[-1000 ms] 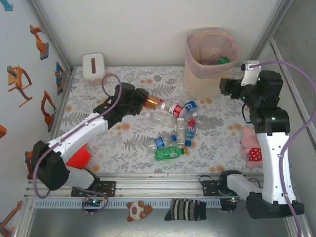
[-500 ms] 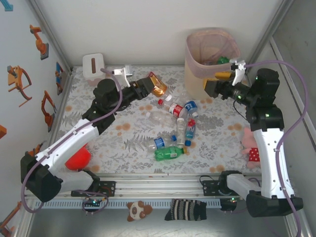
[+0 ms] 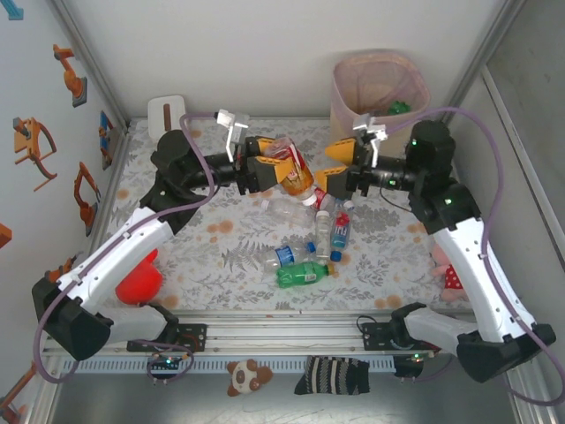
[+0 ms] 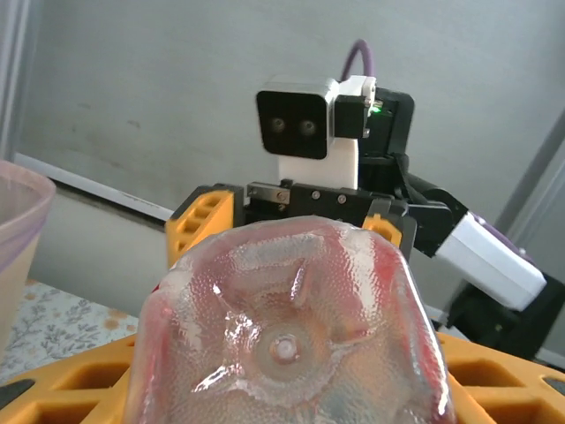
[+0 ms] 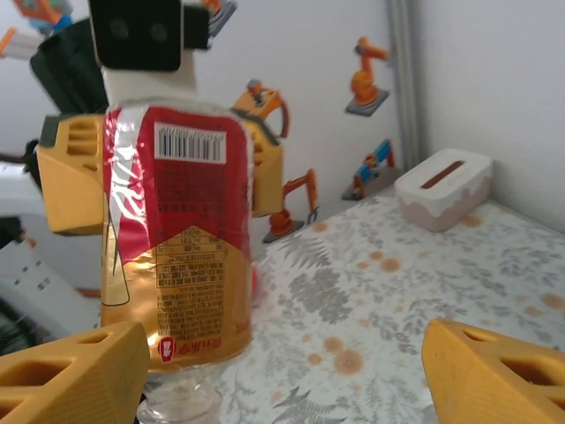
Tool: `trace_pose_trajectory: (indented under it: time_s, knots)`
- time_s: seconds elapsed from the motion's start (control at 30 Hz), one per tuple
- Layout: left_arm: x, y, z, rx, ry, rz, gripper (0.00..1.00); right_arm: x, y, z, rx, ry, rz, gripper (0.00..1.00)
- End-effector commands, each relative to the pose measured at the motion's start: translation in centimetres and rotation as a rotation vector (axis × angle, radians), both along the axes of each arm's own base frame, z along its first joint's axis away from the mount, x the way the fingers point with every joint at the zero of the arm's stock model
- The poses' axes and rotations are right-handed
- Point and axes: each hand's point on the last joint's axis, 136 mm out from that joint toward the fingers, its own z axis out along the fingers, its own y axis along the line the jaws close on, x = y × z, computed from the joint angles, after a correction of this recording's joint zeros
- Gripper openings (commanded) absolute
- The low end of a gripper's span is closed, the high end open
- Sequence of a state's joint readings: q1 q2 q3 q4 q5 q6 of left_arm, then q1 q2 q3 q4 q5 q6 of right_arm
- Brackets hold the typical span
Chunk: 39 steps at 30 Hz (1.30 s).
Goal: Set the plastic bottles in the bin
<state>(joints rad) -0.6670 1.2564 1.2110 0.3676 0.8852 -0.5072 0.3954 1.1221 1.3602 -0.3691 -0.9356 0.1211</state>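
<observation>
One bottle [image 5: 177, 230] in left gripper [image 3: 277, 164]; right gripper [image 3: 335, 166] gapes.

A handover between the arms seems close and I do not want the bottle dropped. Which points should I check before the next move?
1. Left end effector grips the red-labelled bottle: ok.
2. Bottle lifted off the table: ok.
3. Right end effector open and facing the bottle: ok.
4. Bottle between the right fingers: not ok, not yet.
5. Bin upright, opening unobstructed: ok.
6. Bottle cap closed: cannot tell.
</observation>
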Motion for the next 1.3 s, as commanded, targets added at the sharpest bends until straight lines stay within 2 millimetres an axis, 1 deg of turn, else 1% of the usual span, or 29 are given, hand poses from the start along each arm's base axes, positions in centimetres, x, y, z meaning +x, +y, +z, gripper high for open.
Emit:
trace_pose_trajectory:
  time_s: [0.0,0.23,0.4,0.6,0.83,1.0,1.17,1.27]
  knots:
    - [-1.1,0.1,1.0,-0.002,-0.089,-0.049,0.56,-1.7,1.3,0.6,-0.021,-0.054,0.094,0.81]
    - [-0.7,0.0,0.4,0.027,-0.09,-0.033,0.55,-1.8,3.6,-0.4,-0.048,-0.015,0.146,0.8]
    - [-0.4,0.1,0.1,0.034,-0.096,-0.007,0.55,-2.4,4.9,-1.0,-0.059,0.004,0.19,0.8]
    - [-0.4,0.3,0.1,0.029,-0.108,0.012,0.55,-2.9,6.1,-1.6,-0.065,0.012,0.231,0.74]
    - [-0.3,0.4,0.1,0.028,-0.114,0.024,0.56,-2.9,6.2,-1.5,-0.068,0.017,0.228,0.61]
    - [-0.1,0.6,0.2,0.024,-0.12,0.046,0.61,-2.9,6.1,-1.2,-0.068,0.018,0.224,0.54]
    - [0.2,1.2,0.4,0.018,-0.124,0.087,0.69,-2.6,5.8,-0.8,-0.074,0.004,0.182,0.52]
    - [0.5,2.1,0.4,0.02,-0.133,0.143,0.71,-1.8,5.4,-0.5,-0.083,-0.018,0.119,0.51]
